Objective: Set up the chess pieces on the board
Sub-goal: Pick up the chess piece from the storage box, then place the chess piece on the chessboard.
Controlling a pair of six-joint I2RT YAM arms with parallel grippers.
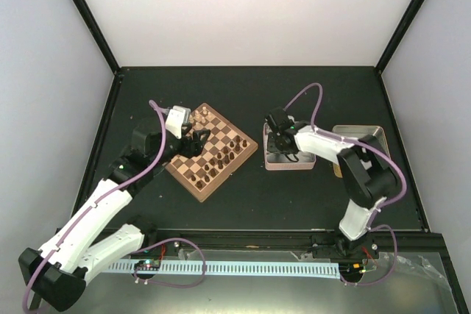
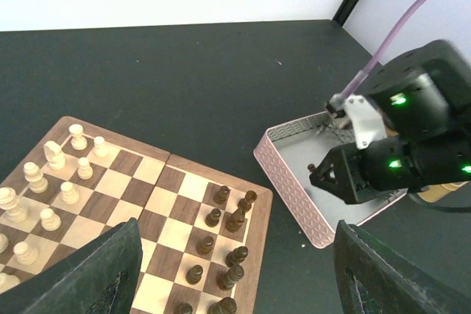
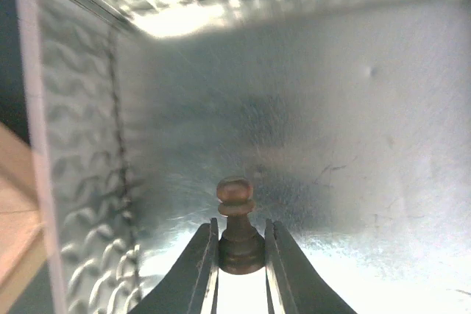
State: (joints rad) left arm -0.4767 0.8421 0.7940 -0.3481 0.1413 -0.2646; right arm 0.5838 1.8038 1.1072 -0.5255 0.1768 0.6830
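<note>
The board (image 1: pixel 185 184) lies left of centre, and several dark chess pieces (image 1: pixel 224 154) stand along its right side (image 2: pixel 234 218). My left gripper (image 1: pixel 193 137) hovers open over the board (image 2: pixel 259 255), with nothing between its fingers (image 2: pixel 237 226). My right gripper (image 1: pixel 282 145) reaches down into a pink-walled tin (image 1: pixel 288 165). In the right wrist view it (image 3: pixel 241 244) is shut on the base of a dark pawn (image 3: pixel 237 211), which lies on its side on the tin's floor. The left wrist view shows this gripper (image 2: pixel 324 176) over the tin (image 2: pixel 287 182).
Pale cream pieces (image 1: pixel 200 117) fill the board's far-left side (image 2: pixel 51 182). A second silvery tin (image 1: pixel 360 134) sits beside the right arm. The embossed tin wall (image 3: pixel 81 145) rises close on the pawn's left. Black rails edge the dark table.
</note>
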